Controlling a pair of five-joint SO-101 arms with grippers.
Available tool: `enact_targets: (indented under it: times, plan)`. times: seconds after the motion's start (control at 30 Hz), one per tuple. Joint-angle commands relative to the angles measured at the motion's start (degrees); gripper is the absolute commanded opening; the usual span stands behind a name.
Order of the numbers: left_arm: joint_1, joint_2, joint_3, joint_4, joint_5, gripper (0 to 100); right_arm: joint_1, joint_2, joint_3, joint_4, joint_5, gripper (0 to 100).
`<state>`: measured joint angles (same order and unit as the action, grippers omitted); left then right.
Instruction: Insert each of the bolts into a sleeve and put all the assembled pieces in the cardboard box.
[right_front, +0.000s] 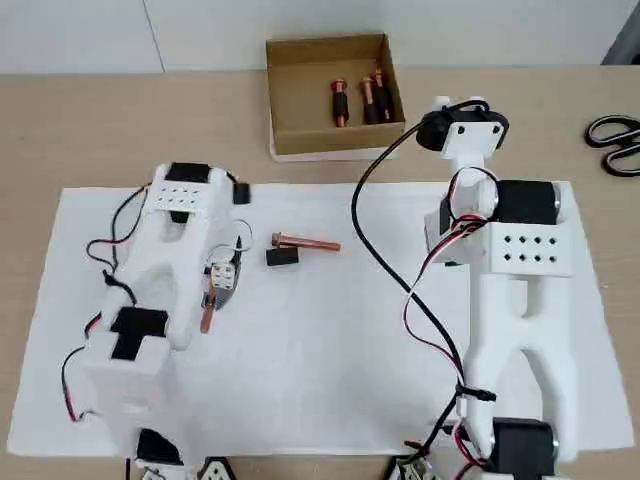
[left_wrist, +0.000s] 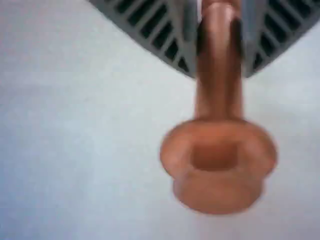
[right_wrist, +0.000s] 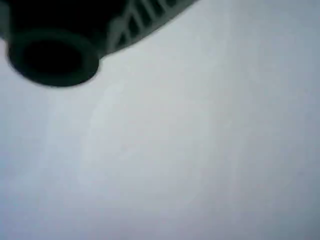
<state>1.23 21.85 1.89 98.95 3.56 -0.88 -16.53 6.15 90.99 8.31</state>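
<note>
My left gripper is shut on a copper bolt, with the shaft between the grey fingers and the flanged head sticking out over the white sheet. A black sleeve is in my right gripper, its round opening facing the wrist camera, just above the sheet. A second copper bolt lies on the sheet beside a loose black sleeve, between the two arms. The cardboard box at the back holds several assembled bolt-and-sleeve pieces.
A white sheet covers the table's working area. Black scissors lie at the far right edge. The right arm's black cable loops across the sheet near the middle.
</note>
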Motion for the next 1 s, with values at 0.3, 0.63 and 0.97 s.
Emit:
enact_targets:
  times: [0.3,0.63,0.97]
  plan:
    - [1.41,2.02,-4.18,1.05,-6.07,1,-0.31,-2.24,-0.26,-0.04,-0.62,0.4]
    - [5.71,-1.32,-4.88,1.32,-7.03,9,-0.31,-2.24,-0.26,-0.04,-0.62,0.4]
    - [5.71,-8.35,-4.53,0.44,-8.26,11,-0.22,-2.15,-0.26,-1.27,-0.44,0.4]
